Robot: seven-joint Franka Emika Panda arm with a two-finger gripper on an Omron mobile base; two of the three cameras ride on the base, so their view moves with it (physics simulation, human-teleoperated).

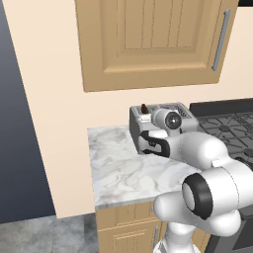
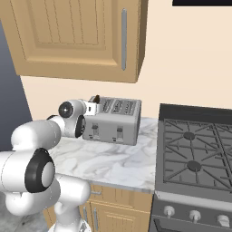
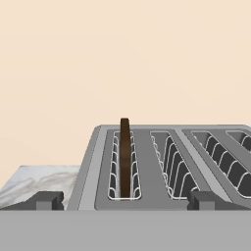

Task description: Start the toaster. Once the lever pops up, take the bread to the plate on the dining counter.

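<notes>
The bread (image 3: 125,157) stands upright in the toaster (image 2: 112,120), in the slot at its left end, and we see its brown rounded top poking above the metal. The toaster sits at the back of the marble worktop (image 1: 123,168), against the wall and just beside the stove (image 2: 197,154) at the worktop's right edge.

Our gripper (image 3: 125,200) hangs at the toaster's front, level with its top. In the hand view the two dark fingertips (image 3: 48,200) rise far apart, one outside the toaster's left edge and the other between the second and third slots, so the claw is spread wide and holds nothing. The bread lies straight ahead of it, midway between the tips.

What matters for us is the slice's lie: we see it edge-on, a thin vertical strip, so its broad faces look toward the two fingers and its long axis runs away from us along the slot. We judge that the lever, which we cannot make out for certain on the front face, lies below the hand, so starting the toaster calls for a move downward first.
</notes>
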